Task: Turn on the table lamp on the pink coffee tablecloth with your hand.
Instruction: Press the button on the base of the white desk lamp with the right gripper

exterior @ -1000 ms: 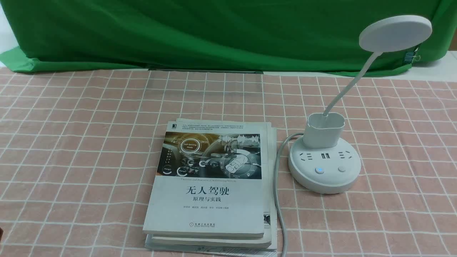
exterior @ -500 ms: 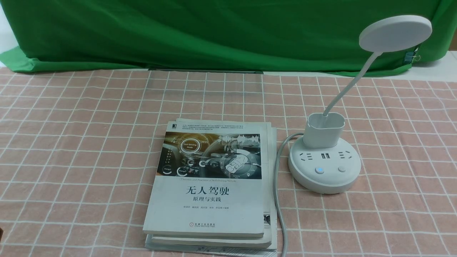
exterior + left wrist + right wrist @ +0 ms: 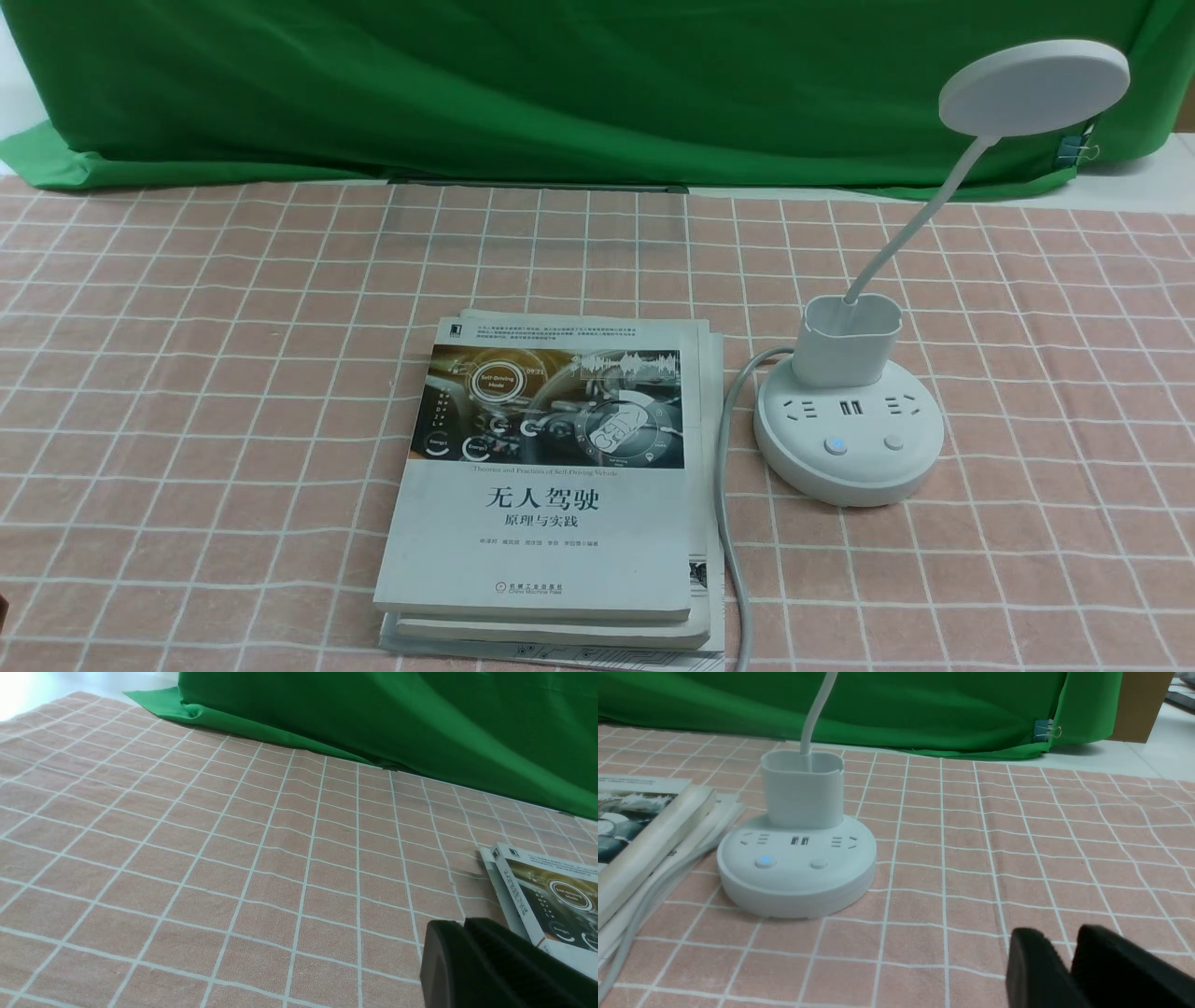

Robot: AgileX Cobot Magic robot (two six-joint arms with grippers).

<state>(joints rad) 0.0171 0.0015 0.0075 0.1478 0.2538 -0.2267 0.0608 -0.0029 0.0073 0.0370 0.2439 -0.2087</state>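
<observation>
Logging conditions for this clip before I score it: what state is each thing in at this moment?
table lamp: upright, head shows no glow.
blue button: lit.
second button: unlit.
books: closed, stacked flat.
pink tablecloth: spread out, slightly rippled.
left claw: shut, holding nothing.
right claw: part open, holding nothing, clear of the lamp.

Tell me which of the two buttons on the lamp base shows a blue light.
The left button, the one nearer the book, glows blue; the right button is plain white and unlit.
</observation>
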